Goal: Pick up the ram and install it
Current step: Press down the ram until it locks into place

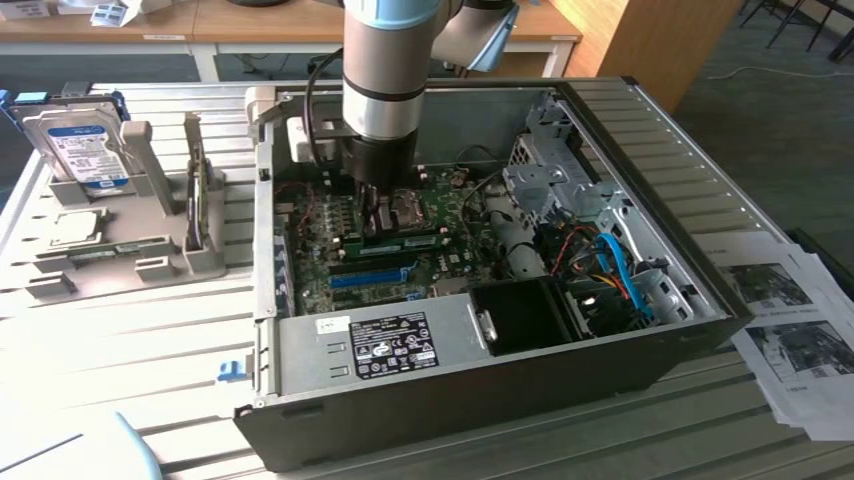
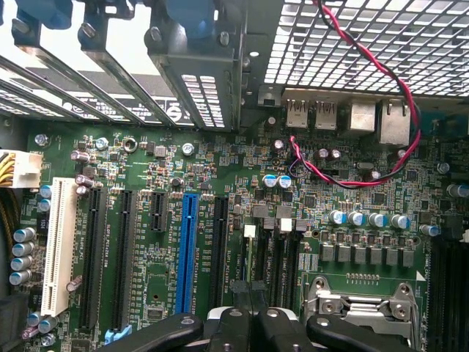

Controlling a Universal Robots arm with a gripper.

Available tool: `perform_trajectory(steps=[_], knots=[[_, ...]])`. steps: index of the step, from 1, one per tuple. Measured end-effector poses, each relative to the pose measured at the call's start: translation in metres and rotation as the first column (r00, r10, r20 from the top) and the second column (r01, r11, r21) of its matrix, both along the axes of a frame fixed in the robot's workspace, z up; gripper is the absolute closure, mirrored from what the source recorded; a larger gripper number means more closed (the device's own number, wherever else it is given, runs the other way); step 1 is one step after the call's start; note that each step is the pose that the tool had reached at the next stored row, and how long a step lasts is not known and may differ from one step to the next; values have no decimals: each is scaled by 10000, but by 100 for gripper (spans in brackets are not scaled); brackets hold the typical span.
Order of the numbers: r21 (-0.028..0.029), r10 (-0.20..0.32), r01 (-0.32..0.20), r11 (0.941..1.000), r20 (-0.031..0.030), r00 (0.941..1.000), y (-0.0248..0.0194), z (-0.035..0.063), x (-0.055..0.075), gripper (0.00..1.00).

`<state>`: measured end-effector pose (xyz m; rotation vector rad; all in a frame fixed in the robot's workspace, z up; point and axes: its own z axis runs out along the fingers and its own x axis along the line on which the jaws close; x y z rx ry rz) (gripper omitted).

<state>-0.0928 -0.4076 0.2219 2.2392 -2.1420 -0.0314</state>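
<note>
My black two-fingered gripper [image 2: 249, 323] is closed (nothing visibly held) above the green motherboard [image 2: 220, 220]; the long green ram stick [image 1: 400, 241], mid-frame, appears seated, so installation looks finished.

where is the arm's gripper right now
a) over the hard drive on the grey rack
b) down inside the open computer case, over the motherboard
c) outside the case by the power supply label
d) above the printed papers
b: in the exterior view the gripper reaches down into the open computer case, just above the green motherboard, while the hard drive stands on its rack off to that view's left.
</note>
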Motion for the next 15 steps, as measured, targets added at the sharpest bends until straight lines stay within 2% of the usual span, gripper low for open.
perform_trajectory(steps=[6, 15], knots=[[11, 1, -1, 10000, 10, 10000, 2, 10, 2, 91], [0, 0, 0, 10000, 0, 10000, 0, 115, 0, 91]])
